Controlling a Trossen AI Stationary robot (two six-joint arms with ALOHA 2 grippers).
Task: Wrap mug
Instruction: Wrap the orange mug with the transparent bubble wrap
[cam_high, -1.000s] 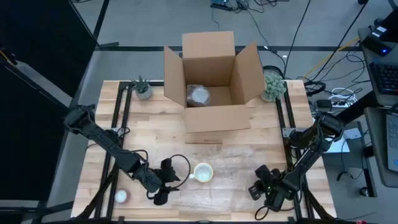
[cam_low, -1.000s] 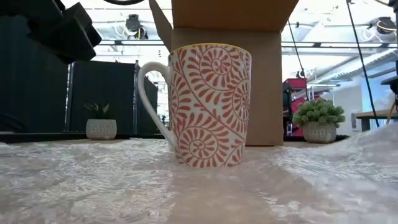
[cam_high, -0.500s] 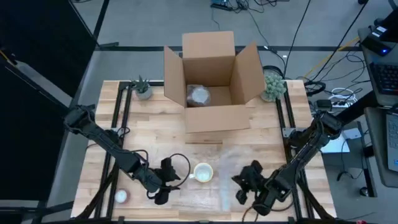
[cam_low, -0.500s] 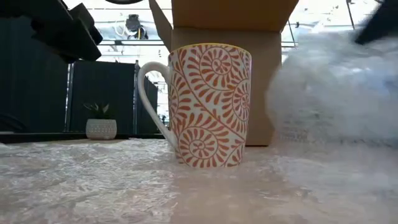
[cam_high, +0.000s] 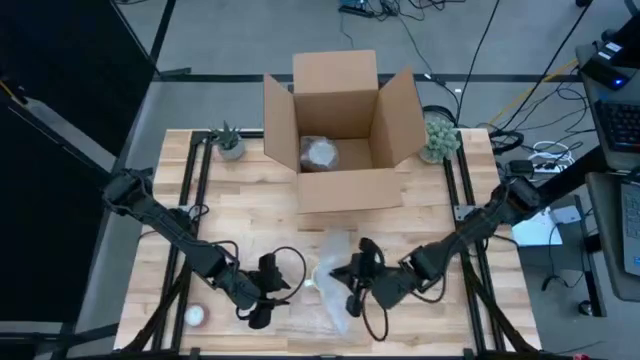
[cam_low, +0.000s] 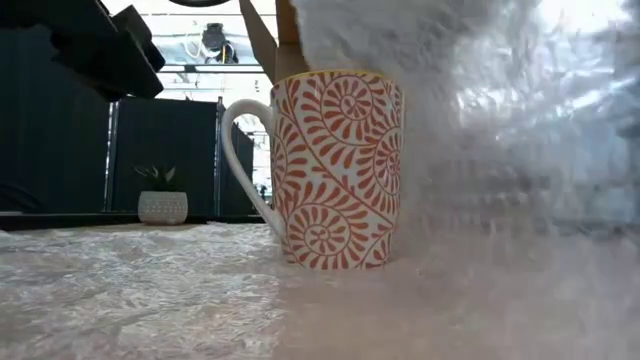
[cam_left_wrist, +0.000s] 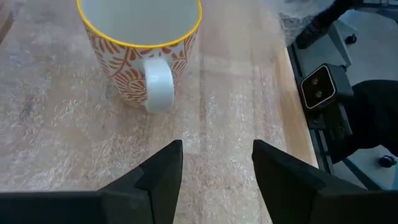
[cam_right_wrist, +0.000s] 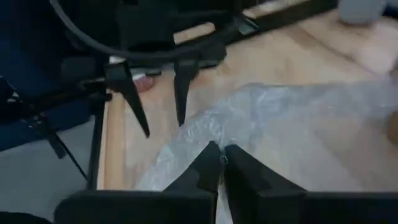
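While the wrap hangs half over the mug, these points matter:

Risk: the bubble wrap (cam_high: 335, 262) is carried by one pinched edge only; if it drags on the rim it could tip the mug (cam_low: 330, 168) or slide it along the sheet, and a slack pinch could let the edge fall short of the mug.
Second risk: the left gripper (cam_left_wrist: 214, 163) waits close on the mug's handle side, so a fold pulled fully across could snag on its fingers.
Mug look: upright, white with orange spiral leaf pattern, yellow rim, white handle, empty inside.
Mug place: on the flat part of the wrap, well in front of the cardboard box (cam_high: 340, 130).
Right gripper (cam_right_wrist: 222, 160): beside the mug on the side away from the handle, fingers clenched on the lifted edge of the wrap.
Left gripper state: fingers spread, holding nothing, pointed at the handle.
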